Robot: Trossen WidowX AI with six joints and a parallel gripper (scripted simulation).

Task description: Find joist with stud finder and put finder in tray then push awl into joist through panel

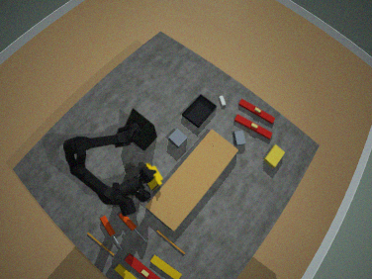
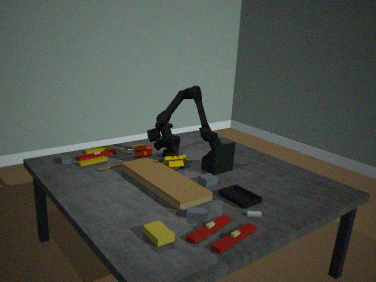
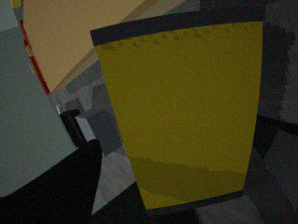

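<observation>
The stud finder (image 1: pixel 154 176) (image 2: pixel 174 161) (image 3: pixel 186 116) is a yellow block with dark ends. It is at the left long edge of the tan floor panel (image 1: pixel 198 173) (image 2: pixel 165 182) (image 3: pixel 87 10). My gripper (image 1: pixel 145 185) (image 2: pixel 167 148) is closed on the stud finder, whose yellow face fills the wrist view. The black tray (image 1: pixel 199 110) (image 2: pixel 240 195) stands beyond the panel's far end. Two orange-handled tools (image 1: pixel 107 225) (image 1: pixel 127 221) (image 2: pixel 143 150) lie just behind the gripper; I cannot tell which is the awl.
The arm's black base (image 1: pixel 140 129) (image 2: pixel 218 157) stands left of the tray. Grey blocks (image 1: pixel 177 138) (image 1: pixel 239 137), two red levels (image 1: pixel 256 111) (image 1: pixel 252 126), a yellow block (image 1: pixel 274 155) and a small white piece (image 1: pixel 222 101) lie around the panel's far end. Yellow bars (image 1: pixel 165 266) and pencils (image 1: pixel 170 242) lie near the front edge.
</observation>
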